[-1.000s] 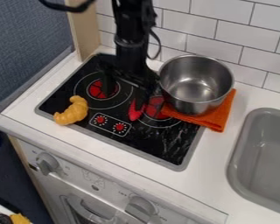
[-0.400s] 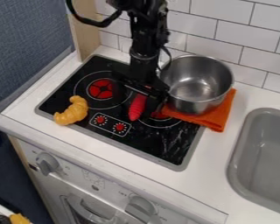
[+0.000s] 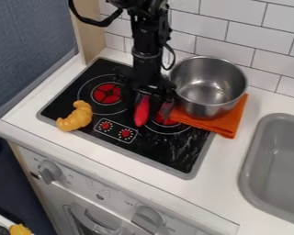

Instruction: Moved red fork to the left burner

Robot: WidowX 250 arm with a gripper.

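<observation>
The black gripper point(image 3: 149, 104) hangs low over the middle of the stove, between the two burners. Its fingers stand apart, with the red fork point(image 3: 141, 112) between them; its upper end is hidden under the gripper. The fork's lower end points toward the stove's front, just left of the right burner point(image 3: 164, 120), which the gripper partly covers. To the left of the gripper, the left burner point(image 3: 107, 93) shows its red centre and has nothing on it.
A metal pot point(image 3: 209, 87) stands close to the gripper's right on a folded orange cloth point(image 3: 230, 122). A yellow croissant point(image 3: 76, 116) lies at the stove's left front edge. At the far right is a grey sink point(image 3: 275, 165).
The gripper first moved right, uncovering more of the left burner, then down around the fork. The pot has shifted very slightly right. The fork stays in nearly the same spot.
</observation>
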